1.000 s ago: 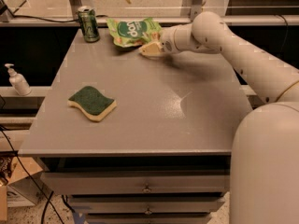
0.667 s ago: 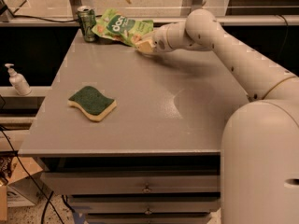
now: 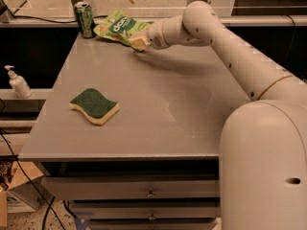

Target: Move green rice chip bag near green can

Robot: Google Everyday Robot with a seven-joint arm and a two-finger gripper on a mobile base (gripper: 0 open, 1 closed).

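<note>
The green rice chip bag (image 3: 116, 27) is a light-green pouch with a dark green round label at the far left of the grey table (image 3: 158, 109). Its left edge is close to the green can (image 3: 86, 19), which stands upright at the table's far left corner. My gripper (image 3: 138, 40) reaches in from the right at the end of the white arm and is shut on the bag's right end. The bag looks tilted and lifted slightly off the table.
A dark green sponge with a yellow base (image 3: 94, 105) lies at the table's left middle. A white pump bottle (image 3: 17, 81) stands on a lower shelf to the left. My white base (image 3: 264, 166) fills the lower right. Drawers sit under the table's front edge.
The gripper has carried the bag leftward along the table's far edge, bringing it from a little left of centre to just beside the can.
</note>
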